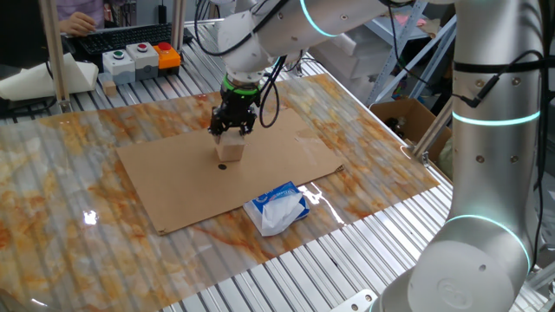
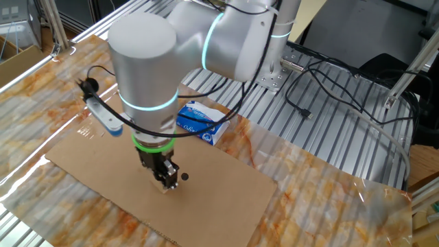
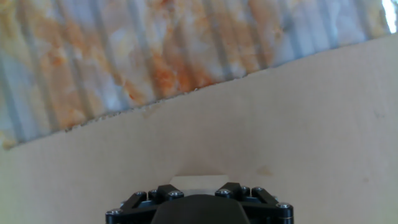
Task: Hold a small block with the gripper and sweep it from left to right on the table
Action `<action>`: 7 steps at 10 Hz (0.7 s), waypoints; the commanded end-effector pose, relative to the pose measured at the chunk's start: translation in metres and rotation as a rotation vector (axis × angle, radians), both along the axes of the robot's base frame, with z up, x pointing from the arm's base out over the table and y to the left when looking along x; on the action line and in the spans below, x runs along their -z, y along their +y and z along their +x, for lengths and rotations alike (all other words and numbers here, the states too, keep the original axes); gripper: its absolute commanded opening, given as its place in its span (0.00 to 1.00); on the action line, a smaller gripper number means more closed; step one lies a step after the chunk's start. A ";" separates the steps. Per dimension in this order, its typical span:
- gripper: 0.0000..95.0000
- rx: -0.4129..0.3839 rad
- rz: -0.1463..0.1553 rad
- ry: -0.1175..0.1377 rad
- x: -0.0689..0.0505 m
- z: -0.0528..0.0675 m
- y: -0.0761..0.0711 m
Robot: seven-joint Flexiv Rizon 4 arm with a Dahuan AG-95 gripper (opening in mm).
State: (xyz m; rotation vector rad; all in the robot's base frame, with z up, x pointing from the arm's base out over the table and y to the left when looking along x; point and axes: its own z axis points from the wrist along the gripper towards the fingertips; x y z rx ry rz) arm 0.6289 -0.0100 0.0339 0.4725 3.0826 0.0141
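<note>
The table (image 1: 52,199) spreads widest under me, its orange-and-white marbling glossy, with ribbed aluminium rails (image 1: 295,277) along the near edge. On it lies a flat brown cardboard sheet (image 1: 286,156), and the sheet fills the lower part of my hand view, its far edge running at a slant against the marbled top.

My white arm (image 2: 147,62) comes in from above, a lit ring around one joint and a green ring just over my pincer (image 1: 232,128). The pincer points straight down over the middle part of the cardboard.

A white-and-blue plastic packet (image 1: 277,208) rests at the near edge of the sheet, partly over onto the table — well apart from my pincer.

The small block (image 1: 230,149) is smallest: a pale tan wooden cube standing on the cardboard, directly under my hand. My black fingers (image 2: 163,171) are clamped on its upper part from both sides, so the pincer is gripping the block while its bottom sits on the sheet. In my hand view only a pale sliver of its top shows just beyond the black housing.

A small dark spot (image 1: 222,165) marks the cardboard just beside the block.
</note>
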 end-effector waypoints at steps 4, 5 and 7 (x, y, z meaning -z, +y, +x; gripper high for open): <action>0.00 0.027 -0.014 0.018 -0.004 -0.010 0.027; 0.00 0.048 -0.015 0.017 -0.001 -0.011 0.033; 0.00 0.090 -0.021 0.014 0.005 -0.014 0.046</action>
